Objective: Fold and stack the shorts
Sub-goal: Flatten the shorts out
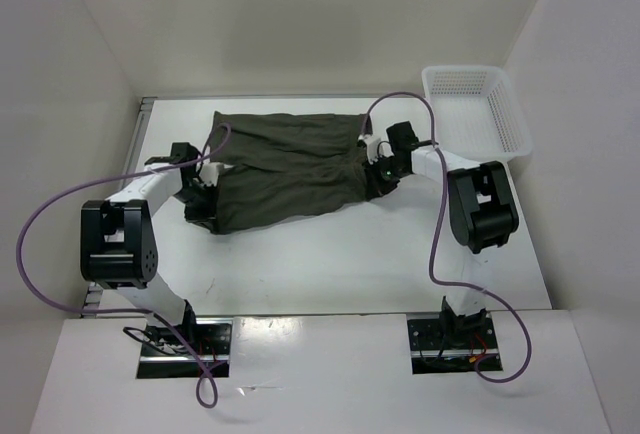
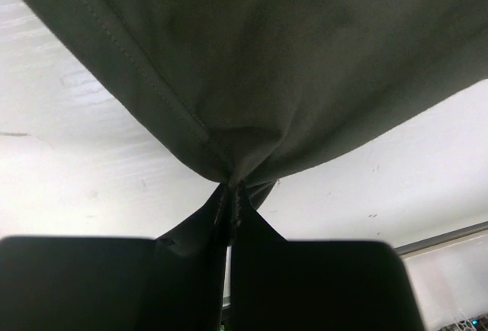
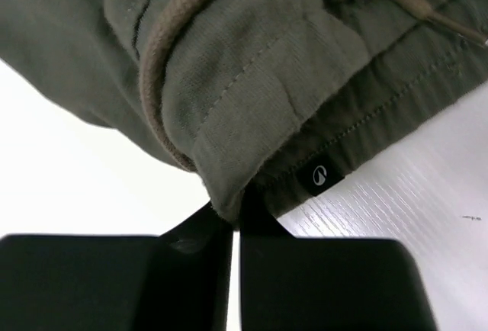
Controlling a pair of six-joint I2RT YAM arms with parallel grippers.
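Pinching leg hem of shorts [image 1: 290, 169] tight with left gripper [image 2: 231, 203]; clamping drawstring waistband corner with right gripper [image 3: 233, 216]. Spread across white table [image 1: 330, 264], near white basket [image 1: 521, 140].

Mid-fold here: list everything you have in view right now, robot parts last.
shorts: one, dark olive green, spread across the far middle of the table, held at both ends
drawstring: one, tan, along the waistband in the right wrist view
label: one, black with a white mark, at the waistband edge
basket: one, white mesh plastic, far right corner
table: one, white, under everything
cables: two, purple, one looping along each arm
arms: two, black and white, bases at the near edge
left pincer: one, black, shut on the shorts' left end
right pincer: one, black, shut on the waistband corner
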